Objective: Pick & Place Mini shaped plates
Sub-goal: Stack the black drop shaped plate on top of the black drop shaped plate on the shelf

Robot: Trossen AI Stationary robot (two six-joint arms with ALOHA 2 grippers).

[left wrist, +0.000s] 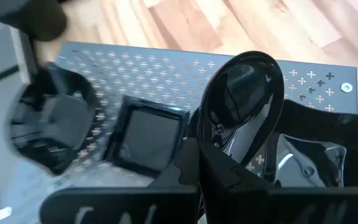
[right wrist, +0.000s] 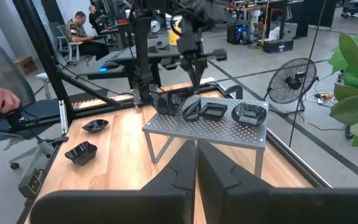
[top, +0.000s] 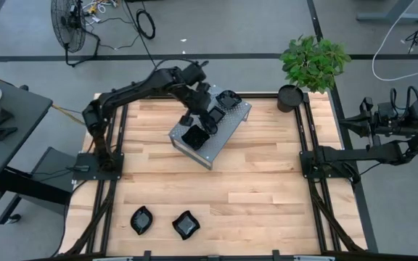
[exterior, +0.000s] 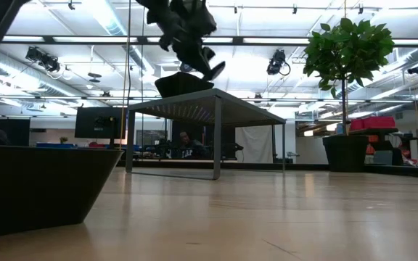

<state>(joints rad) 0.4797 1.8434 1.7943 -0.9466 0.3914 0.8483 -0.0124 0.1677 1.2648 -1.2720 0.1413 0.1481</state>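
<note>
Left gripper (top: 203, 110) sits over the perforated grey metal stand (top: 227, 134) at the far middle of the wooden table (top: 252, 196), fingers clamped on the rim of a teardrop plate (left wrist: 244, 102); left wrist view shows the glossy black plate pinched between the dark fingers (left wrist: 229, 177), tilted up on edge above the stand top. Low view shows the same gripper (exterior: 207, 67) just above a dark plate (exterior: 183, 85) resting on the stand's top; contact between them cannot be told from that angle. On the stand, left wrist view also shows a square plate (left wrist: 145, 134) lying flat in the middle, a wavy-rimmed plate (left wrist: 51, 121) toward one end, and another glossy plate (left wrist: 309, 158) partly under the held one. High view shows one plate (top: 228, 99) at the stand's far end and one (top: 194, 136) at its near end. Two more plates lie on the table near its near-left edge, side by side but apart: a left one (top: 141, 220) and a right one (top: 186, 225). Right gripper (right wrist: 196, 163) is parked well off the table's right edge, fingers pressed together, gripping nothing. Potted plant (top: 312, 61) in a round black pot (top: 290, 98) stands at the far right corner. A person (right wrist: 79, 28) sits at a desk in the room beyond.
</note>
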